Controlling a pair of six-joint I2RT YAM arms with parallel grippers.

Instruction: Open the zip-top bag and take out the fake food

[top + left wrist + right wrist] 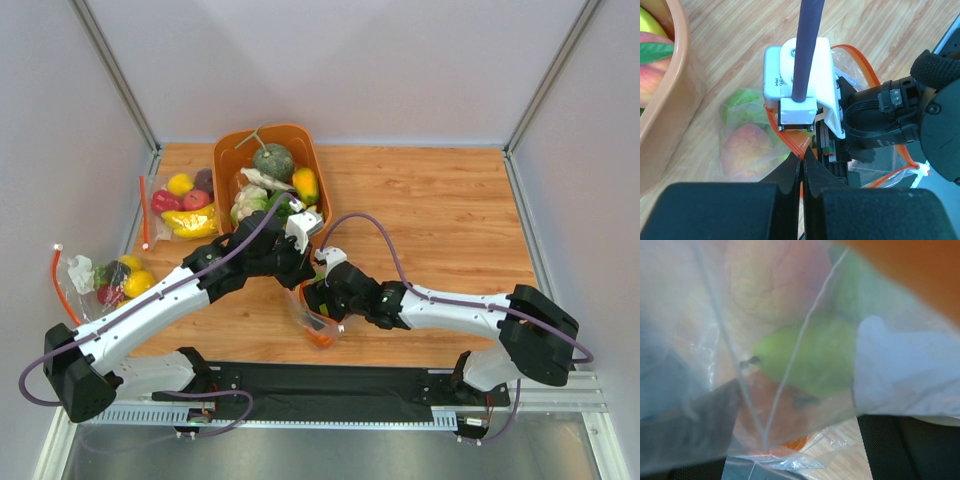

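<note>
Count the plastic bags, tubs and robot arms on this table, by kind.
Plastic bags: 3 (held bag, banana bag, left-edge bag)
Orange tub: 1
Robot arms: 2 (left arm, right arm)
Total: 6

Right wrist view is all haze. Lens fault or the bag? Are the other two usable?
Right wrist: the bag, not the lens. Clear film of the zip-top bag fills the frame close up, so the fake food shows as soft blobs with crease streaks. Left wrist: mid-frame is sharp, and the left hand is slightly soft at the bottom. Top external: even light, sharp, no strong glare.
</note>
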